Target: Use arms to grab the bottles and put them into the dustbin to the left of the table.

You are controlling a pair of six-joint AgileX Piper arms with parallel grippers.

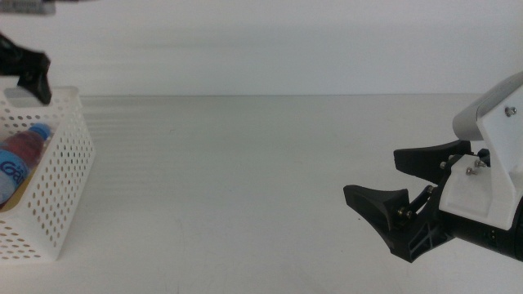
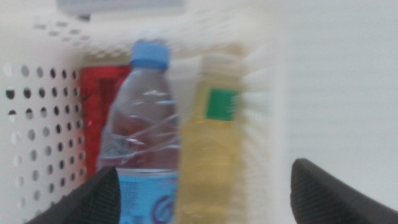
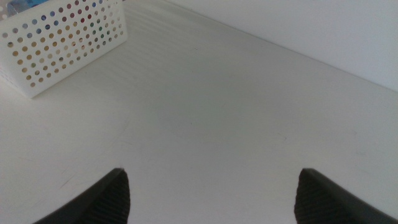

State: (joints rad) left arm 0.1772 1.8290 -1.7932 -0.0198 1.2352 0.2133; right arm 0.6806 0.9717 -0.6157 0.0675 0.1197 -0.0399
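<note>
White perforated plastic forms the dustbin [image 1: 51,175], which stands at the left edge of the table [image 1: 245,180], well apart from the right arm. All three bottles lie inside it. The left wrist view looks down into the basket: the red soda can [image 2: 99,109] sits against the holed wall, the blue-capped water bottle [image 2: 146,124] lies just beside it, partly over it, and the yellow-liquid bottle [image 2: 214,143] with its green neck band rests against the water bottle on the other side. That picture is blurred, so labels cannot be read. In the middle view only the water bottle's blue cap and label show inside the dustbin.

The left gripper [image 1: 29,77] hangs above the dustbin's far rim, at the table's far left corner; in its own wrist view the two dark jaws stand spread wide with nothing between them. The right gripper [image 1: 400,200] hovers over the table near the right edge, its jaws also spread apart and empty.
</note>
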